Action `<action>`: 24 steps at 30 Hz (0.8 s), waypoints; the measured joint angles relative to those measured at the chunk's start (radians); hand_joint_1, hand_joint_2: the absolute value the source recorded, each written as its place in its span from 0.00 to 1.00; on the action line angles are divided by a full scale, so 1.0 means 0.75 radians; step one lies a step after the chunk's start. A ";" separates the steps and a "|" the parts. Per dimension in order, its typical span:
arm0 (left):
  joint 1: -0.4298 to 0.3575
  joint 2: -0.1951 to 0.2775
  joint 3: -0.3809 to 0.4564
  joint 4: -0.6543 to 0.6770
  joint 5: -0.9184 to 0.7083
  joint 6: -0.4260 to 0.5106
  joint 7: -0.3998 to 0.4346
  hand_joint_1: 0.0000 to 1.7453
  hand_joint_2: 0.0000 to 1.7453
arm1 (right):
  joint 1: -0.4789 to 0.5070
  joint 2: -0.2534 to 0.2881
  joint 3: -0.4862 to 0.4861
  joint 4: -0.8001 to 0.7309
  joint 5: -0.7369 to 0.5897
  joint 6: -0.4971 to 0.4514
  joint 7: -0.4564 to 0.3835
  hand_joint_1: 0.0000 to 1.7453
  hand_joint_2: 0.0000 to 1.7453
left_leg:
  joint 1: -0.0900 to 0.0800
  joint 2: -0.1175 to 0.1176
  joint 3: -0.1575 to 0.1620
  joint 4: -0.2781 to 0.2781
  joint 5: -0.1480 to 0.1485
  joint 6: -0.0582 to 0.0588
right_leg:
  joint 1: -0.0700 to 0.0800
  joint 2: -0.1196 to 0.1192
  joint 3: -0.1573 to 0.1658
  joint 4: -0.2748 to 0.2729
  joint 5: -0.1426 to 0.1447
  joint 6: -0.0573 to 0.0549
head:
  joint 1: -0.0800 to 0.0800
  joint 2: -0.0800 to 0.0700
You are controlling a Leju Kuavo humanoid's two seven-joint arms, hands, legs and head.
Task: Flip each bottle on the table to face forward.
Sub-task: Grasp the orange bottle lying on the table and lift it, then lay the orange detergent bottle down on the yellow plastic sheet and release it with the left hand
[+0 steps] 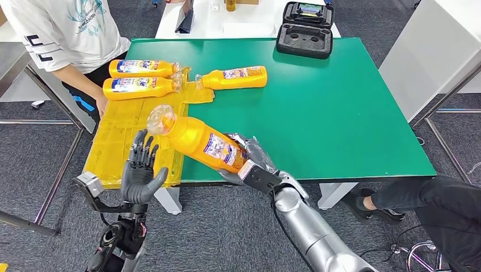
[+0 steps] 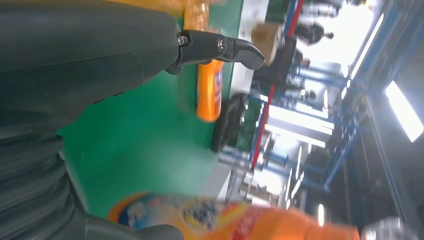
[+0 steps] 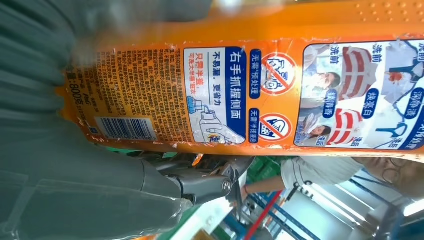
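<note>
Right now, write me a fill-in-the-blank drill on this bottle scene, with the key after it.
1. The right robot hand holds an orange ____ off the table.
2. The left robot hand holds ____, its fingers apart.
3. ____ other bottles lie on the green table.
4. The black case at the far edge stands ____.

Missing words: bottle; nothing; Three; open

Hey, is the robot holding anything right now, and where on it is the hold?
The right hand grips an orange detergent bottle around its base end, cap pointing away. The left hand holds nothing, fingers spread.
</note>
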 joint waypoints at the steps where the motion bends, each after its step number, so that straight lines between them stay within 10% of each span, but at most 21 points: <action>1: 0.000 0.000 -0.015 -0.004 -0.004 -0.008 0.002 0.00 1.00 | 0.008 0.004 0.001 0.000 -0.007 -0.001 0.000 0.94 1.00 | 0.000 0.000 0.000 0.000 0.000 0.000 | 0.000 0.000 0.000 0.000 0.000 0.000 | 0.000 0.000; 24: -0.080 -0.022 -0.236 0.066 -0.064 -0.101 0.072 0.00 1.00 | 0.185 0.014 -0.032 -0.091 0.082 0.039 0.017 0.93 1.00 | 0.000 0.000 0.000 0.000 0.000 0.000 | 0.000 0.000 0.000 0.000 0.000 0.000 | 0.000 0.000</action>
